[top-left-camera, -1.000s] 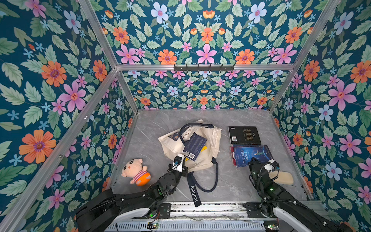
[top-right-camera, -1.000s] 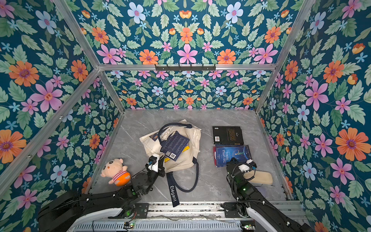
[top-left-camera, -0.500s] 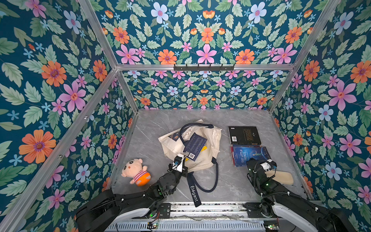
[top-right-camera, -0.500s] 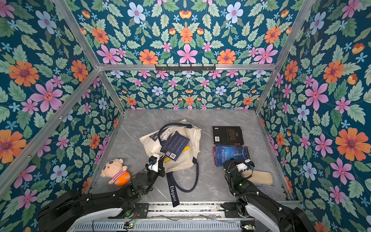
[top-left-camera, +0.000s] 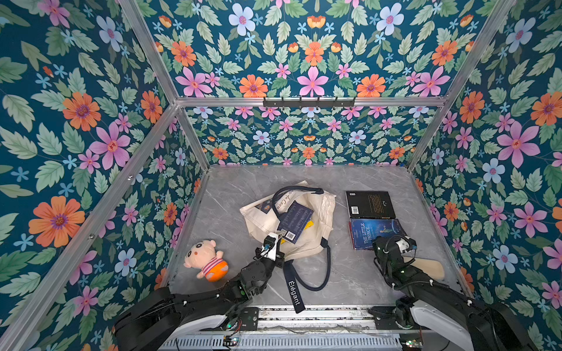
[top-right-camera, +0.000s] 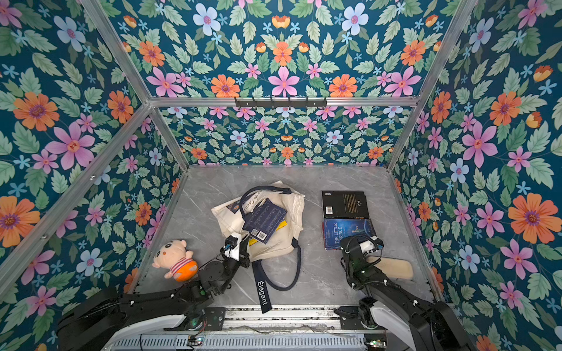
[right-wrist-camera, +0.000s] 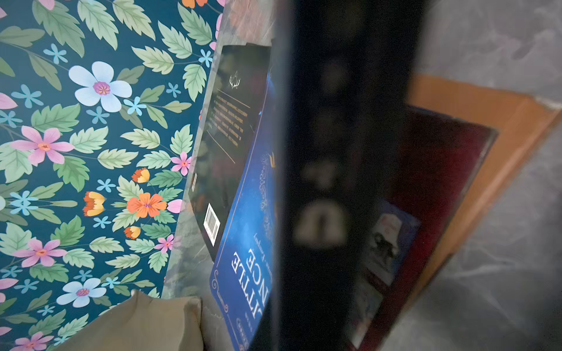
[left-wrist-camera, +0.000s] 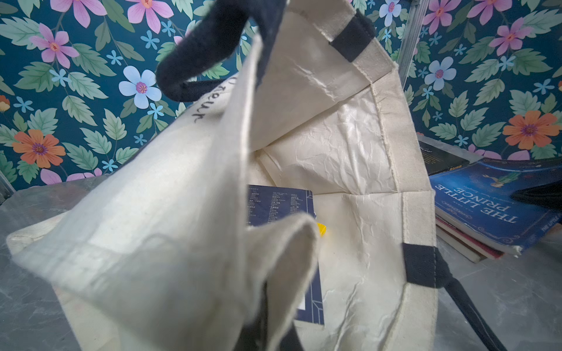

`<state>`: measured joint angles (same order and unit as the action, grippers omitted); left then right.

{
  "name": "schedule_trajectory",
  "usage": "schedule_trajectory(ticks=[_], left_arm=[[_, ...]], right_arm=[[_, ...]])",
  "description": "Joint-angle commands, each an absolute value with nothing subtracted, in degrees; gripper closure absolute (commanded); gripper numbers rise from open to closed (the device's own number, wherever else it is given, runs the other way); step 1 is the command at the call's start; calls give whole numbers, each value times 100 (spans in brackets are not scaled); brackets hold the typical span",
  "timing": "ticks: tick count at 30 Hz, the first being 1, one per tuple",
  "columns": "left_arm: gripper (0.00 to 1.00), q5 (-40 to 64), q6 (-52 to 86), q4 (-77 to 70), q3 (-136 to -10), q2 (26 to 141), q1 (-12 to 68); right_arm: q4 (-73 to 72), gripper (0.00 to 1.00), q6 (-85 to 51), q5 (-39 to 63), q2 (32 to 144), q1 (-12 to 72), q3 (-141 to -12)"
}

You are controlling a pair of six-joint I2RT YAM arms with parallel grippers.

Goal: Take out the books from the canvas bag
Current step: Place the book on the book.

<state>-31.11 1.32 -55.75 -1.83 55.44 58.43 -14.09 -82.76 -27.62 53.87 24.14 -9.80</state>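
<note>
Pinching the bag [top-left-camera: 324,209] rim, left gripper [top-left-camera: 276,240] props its mouth over the navy book [top-left-camera: 295,221] inside, while right gripper [top-left-camera: 380,243], pressed shut at the removed stack [top-left-camera: 368,232], must next spread and reach in.

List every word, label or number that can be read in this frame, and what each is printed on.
"Elégant": navy strap of the canvas bag.
"THE LITTLE PRINCE": cover of the blue book.
Script lettering on the bag: partly hidden, cannot be read whole.
Black book: back-cover print and barcode digits too small.
Dark blue book in the bag: print and barcode too small.
</note>
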Motion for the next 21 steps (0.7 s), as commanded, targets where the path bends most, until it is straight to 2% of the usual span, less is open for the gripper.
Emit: schedule_trajectory(ticks=[1, 13, 17, 19, 21], left_arm=[[100, -3085, 141, -5783, -193, 5505, 5836], [100, -3052, 142, -5801, -225, 5604, 5836], [100, -3058, 149, -5801, -229, 5609, 5836], [100, -3043, 149, -5801, -230, 5608, 5836], [100, -3034, 156, -5800, -224, 5599, 5836]], right_arm=[[-766, 86, -8538, -2600, 5148, 2411, -1099], [-326, 33, -8420, -2517, 4655, 2400, -1085], [307, 14, -8476, -2352, 4434, 2399, -1290], [799, 7, -8695, -2332, 4324, 2399, -1418], [808, 5, -8625, -2306, 4265, 2397, -1399]])
